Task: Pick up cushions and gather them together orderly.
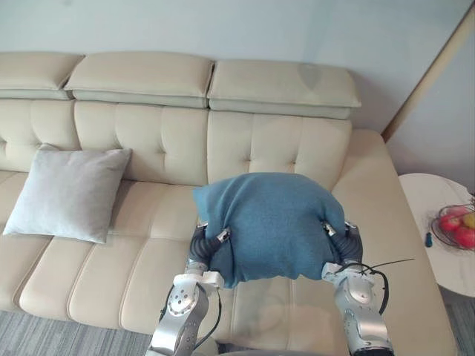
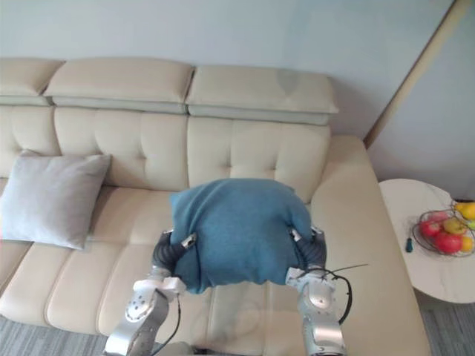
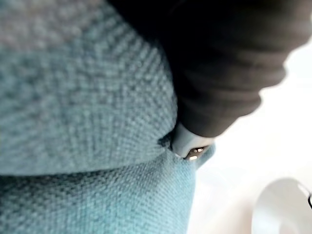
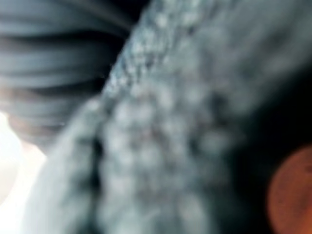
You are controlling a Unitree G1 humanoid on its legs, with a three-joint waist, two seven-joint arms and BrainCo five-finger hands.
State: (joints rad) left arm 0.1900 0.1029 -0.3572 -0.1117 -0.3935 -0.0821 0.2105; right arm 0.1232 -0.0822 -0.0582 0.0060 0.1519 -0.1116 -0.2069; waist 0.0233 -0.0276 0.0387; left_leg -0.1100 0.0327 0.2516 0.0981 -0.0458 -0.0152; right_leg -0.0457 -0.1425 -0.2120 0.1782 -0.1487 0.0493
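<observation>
A blue knitted cushion (image 1: 271, 222) hangs in the air in front of the cream sofa (image 1: 148, 141), above its right seat. My left hand (image 1: 202, 245) presses against its left side and my right hand (image 1: 345, 241) against its right side, so the cushion is carried between them. Blue knit (image 3: 87, 122) lies against the left hand's dark cover (image 3: 229, 63) in the left wrist view. It also lies against the right hand's ribbed cover (image 4: 53, 58) in the right wrist view. A light grey cushion (image 1: 70, 193) leans against the sofa back at the left.
A round white side table (image 1: 427, 200) stands to the right of the sofa, with a wire basket of fruit (image 1: 456, 226) on it. A grey rug (image 1: 44, 334) lies before the sofa. The middle seats between the two cushions are bare.
</observation>
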